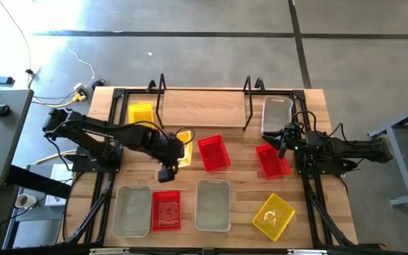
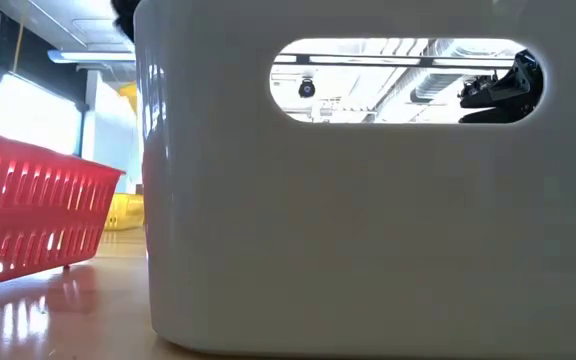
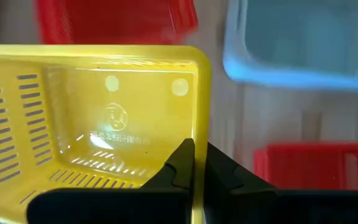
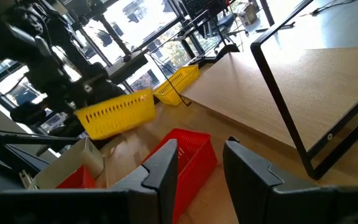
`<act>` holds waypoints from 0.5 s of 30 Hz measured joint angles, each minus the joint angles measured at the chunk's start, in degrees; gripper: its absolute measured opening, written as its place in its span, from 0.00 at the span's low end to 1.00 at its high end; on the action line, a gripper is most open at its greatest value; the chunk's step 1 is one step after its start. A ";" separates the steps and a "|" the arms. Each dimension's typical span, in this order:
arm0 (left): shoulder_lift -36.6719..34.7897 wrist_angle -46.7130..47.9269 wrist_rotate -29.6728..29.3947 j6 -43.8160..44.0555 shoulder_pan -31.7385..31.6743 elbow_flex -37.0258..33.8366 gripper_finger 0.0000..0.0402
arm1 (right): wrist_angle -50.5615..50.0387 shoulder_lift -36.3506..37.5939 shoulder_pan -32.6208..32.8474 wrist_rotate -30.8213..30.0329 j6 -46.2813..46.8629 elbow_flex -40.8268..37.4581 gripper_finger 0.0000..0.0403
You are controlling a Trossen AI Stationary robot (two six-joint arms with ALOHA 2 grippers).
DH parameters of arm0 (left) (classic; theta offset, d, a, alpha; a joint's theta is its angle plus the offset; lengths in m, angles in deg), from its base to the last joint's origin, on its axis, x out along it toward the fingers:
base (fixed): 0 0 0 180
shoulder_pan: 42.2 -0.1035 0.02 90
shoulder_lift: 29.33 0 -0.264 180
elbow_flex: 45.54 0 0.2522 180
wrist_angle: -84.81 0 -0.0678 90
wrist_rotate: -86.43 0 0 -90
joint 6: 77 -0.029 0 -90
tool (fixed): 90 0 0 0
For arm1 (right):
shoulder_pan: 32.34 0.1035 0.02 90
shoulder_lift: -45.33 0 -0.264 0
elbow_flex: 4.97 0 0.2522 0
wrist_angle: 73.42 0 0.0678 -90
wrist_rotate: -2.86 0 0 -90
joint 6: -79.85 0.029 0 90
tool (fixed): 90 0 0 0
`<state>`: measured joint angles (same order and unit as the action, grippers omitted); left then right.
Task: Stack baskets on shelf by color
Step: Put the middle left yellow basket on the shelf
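- Jaws of my left gripper [image 3: 194, 163] are clenched on the side wall of a yellow basket [image 1: 183, 146], one finger inside the rim and one outside; from the right wrist it looks tilted and off the wood.
- Shelf [image 1: 205, 91] stands at the far edge of the table; a second yellow basket [image 1: 141, 113] sits just outside its left upright, a grey basket [image 1: 277, 113] just outside its right one.
- My right gripper [image 4: 199, 163] waits with its jaws apart, holding nothing, over a red basket [image 1: 272, 161] on the right side.
- Step in hand, as I judge it: the pick-up of this yellow basket is made; the carry is next.
- Next move calls for keeping it level, clearing the middle red basket [image 1: 214, 153], and lowering it squarely onto the left part of the shelf board.
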<state>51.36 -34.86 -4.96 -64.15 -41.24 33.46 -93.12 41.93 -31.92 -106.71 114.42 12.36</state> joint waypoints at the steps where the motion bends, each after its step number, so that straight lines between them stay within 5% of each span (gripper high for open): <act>1: 0.00 0.02 -1.28 -1.04 -0.41 0.90 0.00 | 0.00 0.00 -0.01 0.00 0.00 0.00 0.28; 10: -0.02 -0.23 -19.87 -14.47 -9.15 4.86 0.00 | 0.00 0.00 -0.01 -0.02 0.13 0.00 0.28; 15: 0.35 -0.06 -19.71 -22.39 -17.43 4.85 0.00 | 0.00 0.00 -0.01 -0.13 0.96 -0.01 0.28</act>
<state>51.71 -34.92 -24.67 -86.53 -58.67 38.30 -93.12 41.93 -31.93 -106.84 115.38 12.35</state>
